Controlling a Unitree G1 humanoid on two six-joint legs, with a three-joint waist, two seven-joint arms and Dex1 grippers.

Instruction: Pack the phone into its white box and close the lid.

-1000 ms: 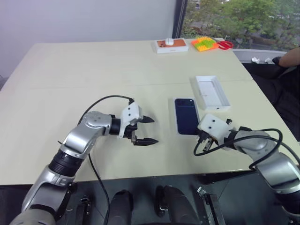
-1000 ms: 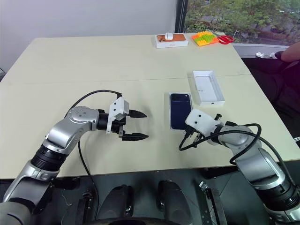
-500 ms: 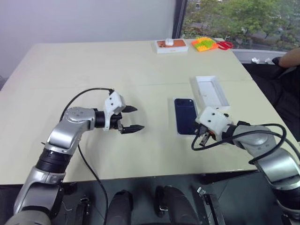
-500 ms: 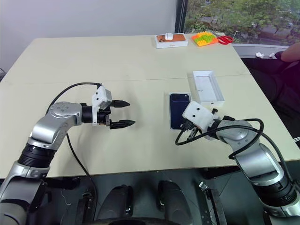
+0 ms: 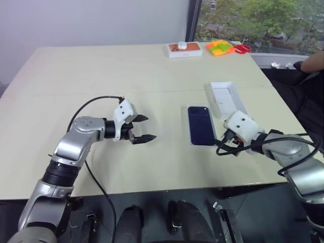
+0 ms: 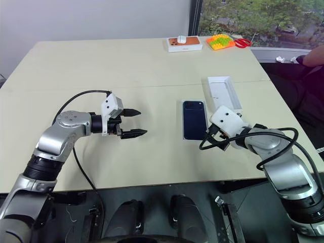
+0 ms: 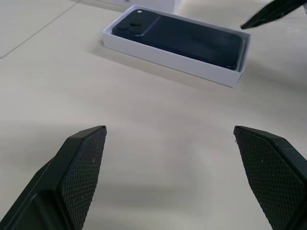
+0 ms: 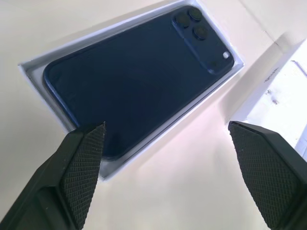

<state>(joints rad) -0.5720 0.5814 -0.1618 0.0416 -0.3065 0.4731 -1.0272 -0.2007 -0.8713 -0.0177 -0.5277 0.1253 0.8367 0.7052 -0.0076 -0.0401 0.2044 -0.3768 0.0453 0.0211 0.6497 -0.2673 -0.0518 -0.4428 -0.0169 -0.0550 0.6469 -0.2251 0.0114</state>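
Already the phone (image 8: 129, 76) lies inside the white box (image 8: 33, 64), both claws spread, lid (image 5: 228, 97) beside.

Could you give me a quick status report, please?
Left gripper and right gripper: jaws open, empty. Phone lies in white box. Lid off, beside it.
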